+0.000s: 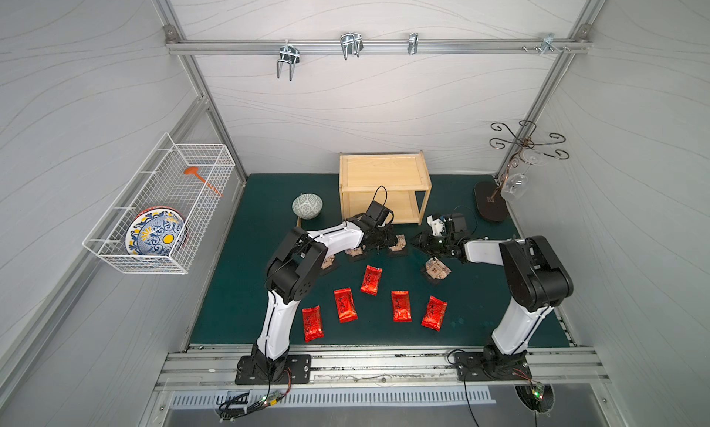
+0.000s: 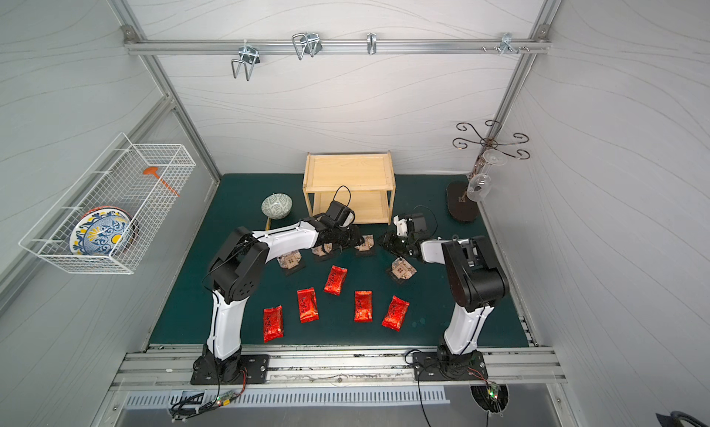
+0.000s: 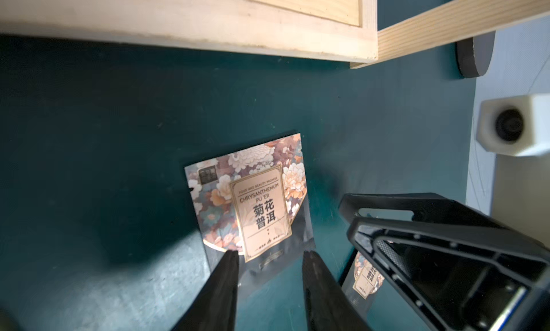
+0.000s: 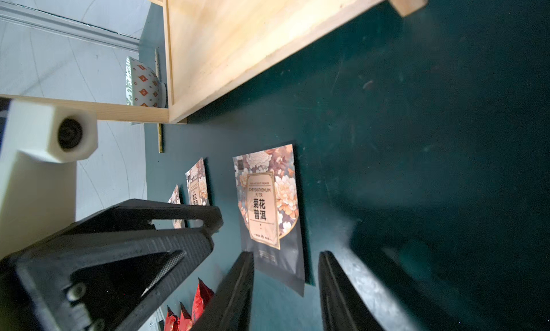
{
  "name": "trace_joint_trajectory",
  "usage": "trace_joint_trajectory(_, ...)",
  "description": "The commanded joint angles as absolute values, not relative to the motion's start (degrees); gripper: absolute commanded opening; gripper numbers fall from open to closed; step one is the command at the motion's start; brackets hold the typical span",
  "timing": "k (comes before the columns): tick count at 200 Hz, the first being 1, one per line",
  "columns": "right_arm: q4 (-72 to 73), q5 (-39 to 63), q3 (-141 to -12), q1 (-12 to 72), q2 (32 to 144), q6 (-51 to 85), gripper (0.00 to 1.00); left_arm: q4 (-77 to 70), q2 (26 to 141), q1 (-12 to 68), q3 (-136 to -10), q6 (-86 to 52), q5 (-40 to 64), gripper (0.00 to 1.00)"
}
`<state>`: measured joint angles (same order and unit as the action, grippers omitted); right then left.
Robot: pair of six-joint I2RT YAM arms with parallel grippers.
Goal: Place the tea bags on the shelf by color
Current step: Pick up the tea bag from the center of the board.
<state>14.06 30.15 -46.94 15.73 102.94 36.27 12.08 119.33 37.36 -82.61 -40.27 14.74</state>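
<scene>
On the green surface (image 1: 230, 298), my left end effector (image 3: 269, 256) is half-open and holds nothing, its tips straddling the black edge of a floral chrysanthemum pu'er tea bag (image 3: 253, 195) lying flat just in front of the wooden shelf (image 1: 384, 171). To the right, my right end effector (image 4: 285, 255) is also half-open, empty, at the same bag's edge. Five red sachets (image 1: 401, 306) lie on the surface nearer the arm bases.
</scene>
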Motion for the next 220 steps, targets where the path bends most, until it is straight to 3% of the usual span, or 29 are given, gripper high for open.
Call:
trace_joint_trajectory(1,15.2,31.3,-47.8,15.6,104.1,36.5,0.40,10.1,120.9,37.6,-82.8,-39.7,15.6,0.41)
trace_joint_trajectory(132,19.7,35.6,-47.6,16.7,107.4,41.8,0.39,7.5,120.8,37.8,-77.5,-39.7,16.1,0.37)
trace_joint_trajectory(182,24.5,37.9,-49.1,17.0,110.7,46.1,0.26,7.6,120.4,37.8,-77.0,-39.4,15.7,0.37)
trace_joint_trajectory(220,24.7,38.2,-50.7,16.8,111.7,46.6,0.10,8.0,120.0,37.8,-77.0,-38.9,15.4,0.37)
